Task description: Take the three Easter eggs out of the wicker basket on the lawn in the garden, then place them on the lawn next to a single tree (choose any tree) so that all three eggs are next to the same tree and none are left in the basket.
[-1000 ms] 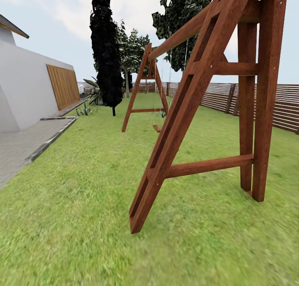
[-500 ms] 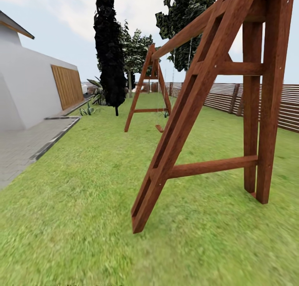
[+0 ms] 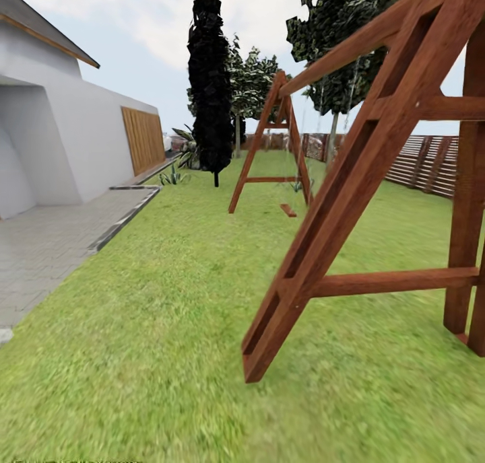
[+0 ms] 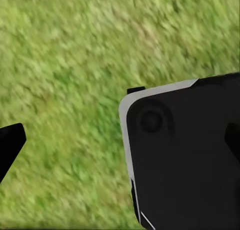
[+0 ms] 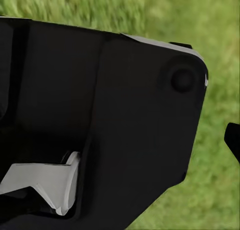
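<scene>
Only lawn under left tool

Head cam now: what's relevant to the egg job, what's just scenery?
Job-related: lawn; fence of the garden; pale-trunked tree behind the swing.
Scenery: wooden swing frame, dark bushy tree, house, paving.

black housing, pale edge trim

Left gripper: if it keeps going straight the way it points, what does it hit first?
Most likely the lawn. The left wrist view looks along the fingers onto bare grass, with nothing lying in that line. A dark body panel of the robot sits off to one side. How far off the grass is, I cannot tell.
</scene>
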You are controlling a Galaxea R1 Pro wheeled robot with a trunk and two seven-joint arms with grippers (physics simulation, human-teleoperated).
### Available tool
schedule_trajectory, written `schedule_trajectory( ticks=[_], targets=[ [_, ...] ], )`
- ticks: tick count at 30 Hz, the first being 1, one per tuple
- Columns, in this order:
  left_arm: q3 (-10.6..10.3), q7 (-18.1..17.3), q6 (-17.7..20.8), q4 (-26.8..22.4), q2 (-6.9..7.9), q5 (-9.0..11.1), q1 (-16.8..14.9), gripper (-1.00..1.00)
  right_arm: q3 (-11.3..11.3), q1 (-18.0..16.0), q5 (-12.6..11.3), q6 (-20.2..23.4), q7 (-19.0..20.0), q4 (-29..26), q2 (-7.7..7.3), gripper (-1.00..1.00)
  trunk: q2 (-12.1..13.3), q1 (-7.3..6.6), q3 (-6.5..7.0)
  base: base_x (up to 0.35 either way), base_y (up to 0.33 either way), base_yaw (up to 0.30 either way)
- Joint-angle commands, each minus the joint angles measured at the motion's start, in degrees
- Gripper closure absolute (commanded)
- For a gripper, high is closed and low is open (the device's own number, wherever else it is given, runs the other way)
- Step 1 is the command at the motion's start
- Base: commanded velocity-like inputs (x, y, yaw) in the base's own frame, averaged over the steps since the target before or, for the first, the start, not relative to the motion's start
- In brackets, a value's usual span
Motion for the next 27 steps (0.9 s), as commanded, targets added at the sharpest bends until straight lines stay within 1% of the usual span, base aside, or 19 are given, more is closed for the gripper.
schedule_trajectory(
  ticks=[1, 4, 8, 16, 27],
  targets=[
    [-0.3, 0.0, -0.2, 0.0, 0.03, 0.0, 0.0, -1.00, 0.2, 0.0, 0.0, -0.1, 0.0, -0.1, 0.00, -1.00, -0.1, 0.04, -0.09, 0.123, 0.304, 0.251],
    [-0.3, 0.0, -0.2, 0.0, 0.04, 0.0, 0.0, -1.00, 0.2, 0.0, 0.0, -0.1, 0.0, -0.1, -0.05, -1.00, -0.1, 0.04, -0.09, 0.105, 0.307, 0.245],
    [-0.3, 0.1, -0.2, 0.0, 0.06, 0.0, 0.0, -1.00, 0.2, 0.0, 0.0, 0.0, 0.0, -0.1, -0.13, -1.00, -0.1, 0.04, -0.09, 0.043, 0.318, 0.121],
    [-0.3, 0.3, -0.2, 0.0, 0.06, 0.0, 0.0, -1.00, 0.3, 0.0, 0.0, 0.1, -0.2, -0.1, -0.06, -1.00, -0.1, 0.04, -0.09, 0.008, 0.325, 0.026],
    [-0.4, 0.5, -0.2, 0.0, 0.07, -0.1, 0.0, -1.00, 0.1, 0.0, -0.1, -0.1, -0.4, -0.3, -0.06, -1.00, -0.1, 0.04, -0.09, -0.085, 0.303, 0.002]
  ],
)
